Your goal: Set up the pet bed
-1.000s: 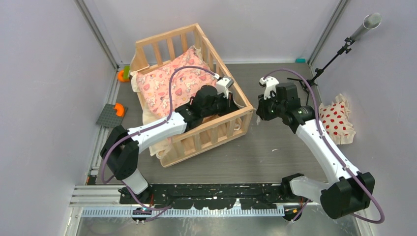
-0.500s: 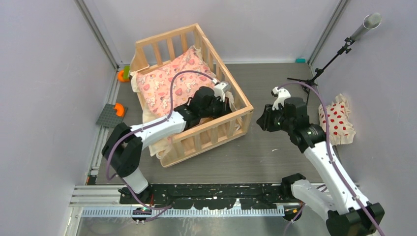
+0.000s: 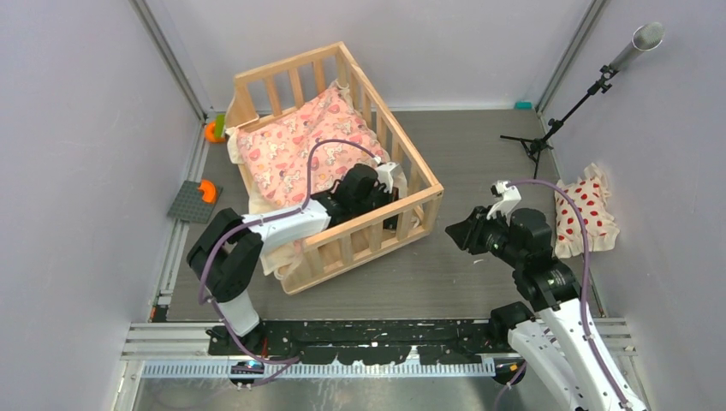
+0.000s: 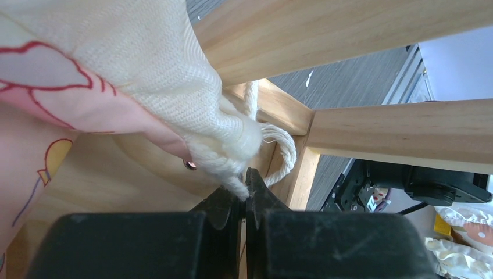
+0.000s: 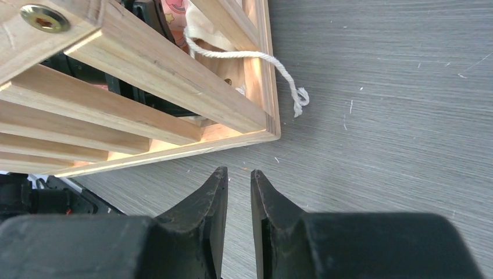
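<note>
Pet bed (image 3: 287, 64), cushion (image 3: 291, 150) inside, pillow (image 3: 586, 214) aside

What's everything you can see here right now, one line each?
Pet bed: one, light wood, just left of table centre.
Cushion: one, pink print, inside bed.
Cream tie: two ends, one inside bed corner, one trailing onto table.
Pillow: one, white with red dots, right edge.
Orange toys: two, left edge.
Stand: one, black, far right.
Left claw: one, black, shut on tie.
Right claw: one, black, slightly open, empty, near bed corner.
</note>
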Tool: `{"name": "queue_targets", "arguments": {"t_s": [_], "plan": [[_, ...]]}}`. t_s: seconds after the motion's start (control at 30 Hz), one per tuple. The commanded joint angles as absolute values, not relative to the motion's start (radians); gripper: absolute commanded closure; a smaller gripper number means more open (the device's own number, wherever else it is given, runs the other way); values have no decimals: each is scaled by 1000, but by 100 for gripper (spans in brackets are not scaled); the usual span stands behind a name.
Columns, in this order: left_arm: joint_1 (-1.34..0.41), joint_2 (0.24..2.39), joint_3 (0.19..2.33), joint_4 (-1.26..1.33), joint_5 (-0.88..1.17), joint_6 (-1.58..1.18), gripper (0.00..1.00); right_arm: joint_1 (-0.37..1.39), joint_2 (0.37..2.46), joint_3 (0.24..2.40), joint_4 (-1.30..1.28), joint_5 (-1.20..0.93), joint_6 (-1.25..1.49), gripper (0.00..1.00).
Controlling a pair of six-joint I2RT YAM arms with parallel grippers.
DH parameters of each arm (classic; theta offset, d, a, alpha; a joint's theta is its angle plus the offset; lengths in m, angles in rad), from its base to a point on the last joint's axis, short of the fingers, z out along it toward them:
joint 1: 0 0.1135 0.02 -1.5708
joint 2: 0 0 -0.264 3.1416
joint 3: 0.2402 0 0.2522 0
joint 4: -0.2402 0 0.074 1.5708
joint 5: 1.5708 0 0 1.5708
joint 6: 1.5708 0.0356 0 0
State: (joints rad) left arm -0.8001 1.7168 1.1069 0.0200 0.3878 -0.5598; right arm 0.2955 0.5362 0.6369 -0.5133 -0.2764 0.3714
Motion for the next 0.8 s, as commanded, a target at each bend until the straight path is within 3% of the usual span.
{"name": "queue_targets", "arguments": {"t_s": [0.0,0.47,0.77], "plan": [[-830,1648,1117,-57,356,-522,100,301,512,618,-415,-310,417,74],[-830,1560,1179,-117,383,-539,100,304,377,451,-254,-357,477,70],[-830,1578,1234,-107,418,-588,100,331,404,391,-101,-364,577,70]]}}
